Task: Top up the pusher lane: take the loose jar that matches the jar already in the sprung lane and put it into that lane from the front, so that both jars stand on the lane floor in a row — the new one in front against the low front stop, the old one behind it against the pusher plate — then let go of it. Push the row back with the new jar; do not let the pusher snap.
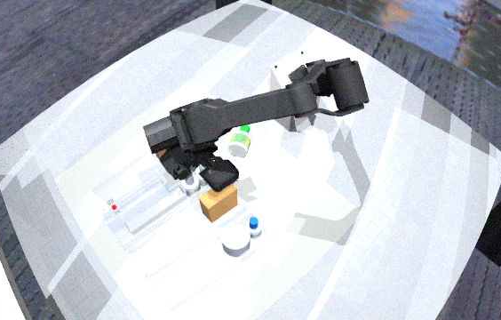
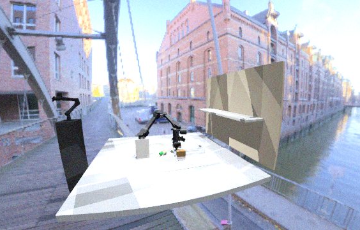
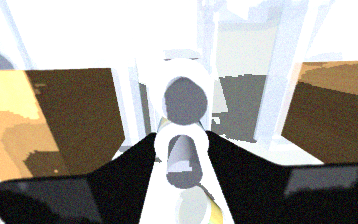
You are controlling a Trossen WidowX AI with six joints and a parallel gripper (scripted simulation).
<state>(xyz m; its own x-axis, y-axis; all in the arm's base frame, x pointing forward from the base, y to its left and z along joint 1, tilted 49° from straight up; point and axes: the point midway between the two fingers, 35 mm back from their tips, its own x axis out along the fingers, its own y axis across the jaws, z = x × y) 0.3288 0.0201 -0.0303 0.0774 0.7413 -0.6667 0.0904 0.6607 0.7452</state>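
Note:
My gripper is shut on a white jar with a dark round top, which shows in the wrist view between the fingertips. A like jar stands just ahead of it in the clear-walled lane; the two look close or touching. A pale plate, probably the pusher plate, is behind that jar. In the top view a white jar shows below the fingers; which of the two it is I cannot tell. A red marker is at the lane's far end. The front stop and the held jar's base are hidden.
A brown block and another brown block flank the lane. A round tub and a blue-capped bottle stand beyond. A green-capped bottle lies near a pale box.

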